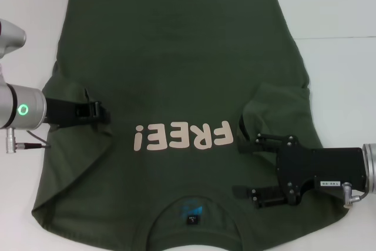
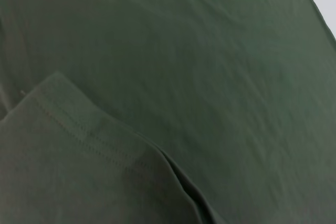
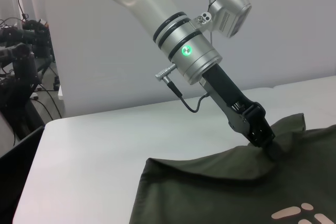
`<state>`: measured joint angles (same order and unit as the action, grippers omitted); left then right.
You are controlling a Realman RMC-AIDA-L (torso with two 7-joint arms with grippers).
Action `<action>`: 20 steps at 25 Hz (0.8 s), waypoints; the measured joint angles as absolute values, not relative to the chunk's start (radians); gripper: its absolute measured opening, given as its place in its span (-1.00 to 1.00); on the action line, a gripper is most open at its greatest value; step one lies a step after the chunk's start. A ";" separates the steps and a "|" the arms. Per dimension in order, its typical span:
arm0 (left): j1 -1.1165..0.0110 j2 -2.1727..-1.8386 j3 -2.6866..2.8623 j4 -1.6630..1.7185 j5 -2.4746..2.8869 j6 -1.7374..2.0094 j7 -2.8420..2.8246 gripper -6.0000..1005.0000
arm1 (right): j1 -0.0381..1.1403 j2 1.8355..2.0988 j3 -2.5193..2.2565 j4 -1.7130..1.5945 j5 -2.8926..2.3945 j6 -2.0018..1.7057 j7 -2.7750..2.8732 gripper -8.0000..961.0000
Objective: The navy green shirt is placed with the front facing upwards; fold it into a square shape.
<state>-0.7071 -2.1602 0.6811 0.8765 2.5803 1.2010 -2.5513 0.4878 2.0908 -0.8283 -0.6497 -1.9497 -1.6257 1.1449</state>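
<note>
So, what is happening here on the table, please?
A two-armed robot is folding a dark green shirt that lies front up on a white table. The left gripper pinches the left sleeve, already drawn inward over the body. The right gripper rests with open jaws beside the right sleeve, which is bunched up. The body of the shirt is not folded yet.

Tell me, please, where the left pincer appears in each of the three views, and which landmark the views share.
Head view: left pincer at the left side, on the folded sleeve of the navy green shirt.
Left wrist view: not in it; only shirt cloth and a stitched sleeve hem.
Right wrist view: left pincer right of centre, pinching raised cloth.
Shared landmark: the shirt.
</note>
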 joint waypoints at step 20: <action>-0.700 -2.149 0.634 0.810 2.424 1.199 -2.497 -0.30 | 0.485 2.090 -0.828 -0.651 -1.934 -1.652 1.151 0.91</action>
<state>-0.7005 -2.1491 0.6336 0.8101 2.4238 1.1994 -2.4974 0.4846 2.0904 -0.8279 -0.6507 -1.9338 -1.6524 1.1515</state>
